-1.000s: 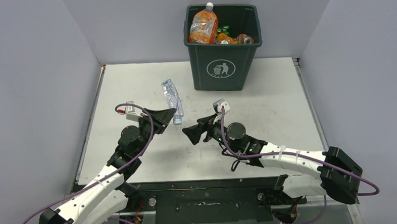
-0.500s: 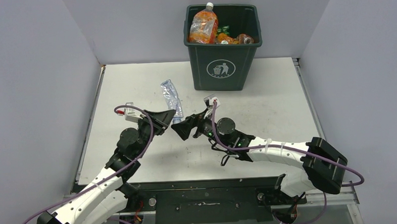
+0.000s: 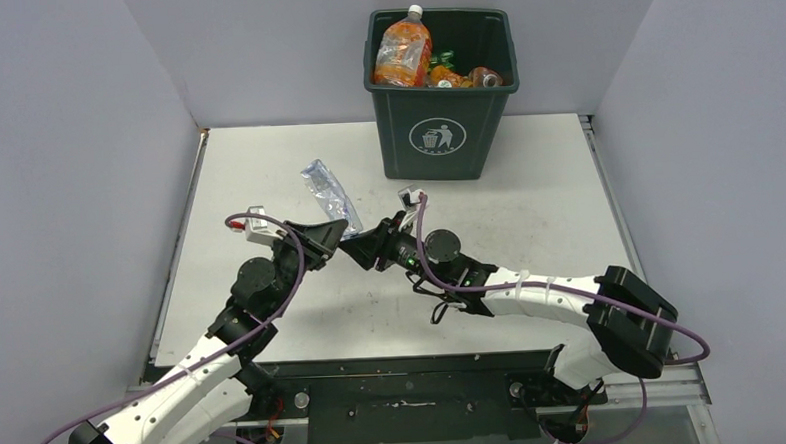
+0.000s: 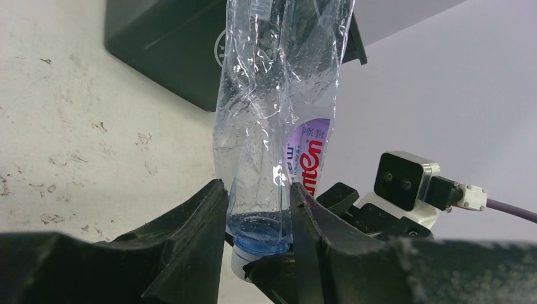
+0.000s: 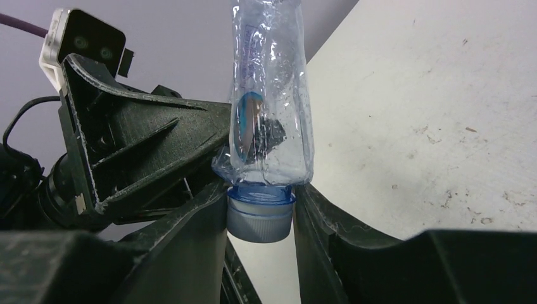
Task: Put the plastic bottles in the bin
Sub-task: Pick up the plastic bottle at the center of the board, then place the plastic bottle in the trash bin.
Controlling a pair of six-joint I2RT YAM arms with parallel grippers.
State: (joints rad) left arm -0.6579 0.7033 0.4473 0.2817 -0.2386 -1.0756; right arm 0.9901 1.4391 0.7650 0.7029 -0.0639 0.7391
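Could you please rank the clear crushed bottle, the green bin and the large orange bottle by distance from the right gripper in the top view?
1. Clear crushed bottle: gripped at its cap by the right gripper.
2. Green bin: farther back, to the right.
3. Large orange bottle: inside the bin, on its left side.

One clear bottle (image 3: 326, 190), crushed flat, is held tilted above the worktop (image 3: 529, 226), with its blue cap (image 5: 259, 220) down and its base toward the far left. It has a purple label (image 4: 310, 158) with red letters. The left tool (image 4: 256, 209) pinches its neck end, and the right tool (image 5: 259, 206) pinches the cap. The dark green bin (image 3: 485, 128) stands upright at the far edge. Inside it are a big orange bottle (image 3: 402, 49) and other bottles (image 3: 458, 77).
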